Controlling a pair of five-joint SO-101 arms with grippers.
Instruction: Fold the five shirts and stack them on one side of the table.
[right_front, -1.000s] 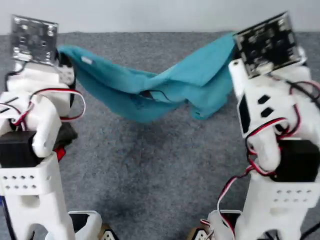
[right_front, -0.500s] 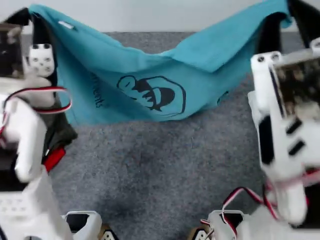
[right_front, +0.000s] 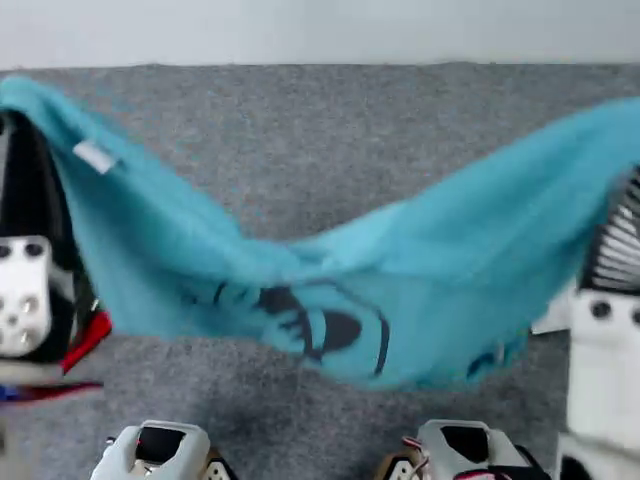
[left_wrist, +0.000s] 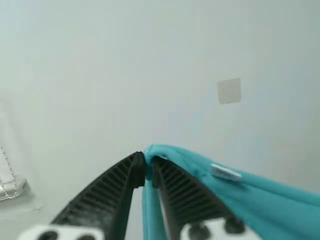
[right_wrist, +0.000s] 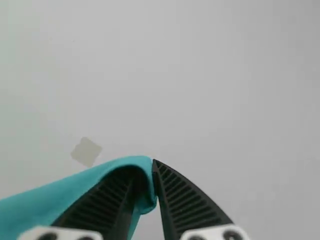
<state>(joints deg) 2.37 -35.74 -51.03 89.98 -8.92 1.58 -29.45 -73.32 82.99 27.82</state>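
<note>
A teal shirt with a dark printed figure hangs in the air across the high view, sagging in the middle above the grey table. My left gripper is shut on one top corner of the teal shirt, near a small white label. My right gripper is shut on the other corner of the teal shirt. Both grippers are lifted high, with a pale wall behind them. In the high view the left arm stands at the left edge and the right arm at the right edge.
Two white arm bases sit at the table's near edge. A red and dark piece shows by the left arm. A pale wall runs behind the far table edge.
Both arms have risen and come toward the camera with the teal shirt, which now hangs lower in the view, spread wide and sagging near the table's front.
</note>
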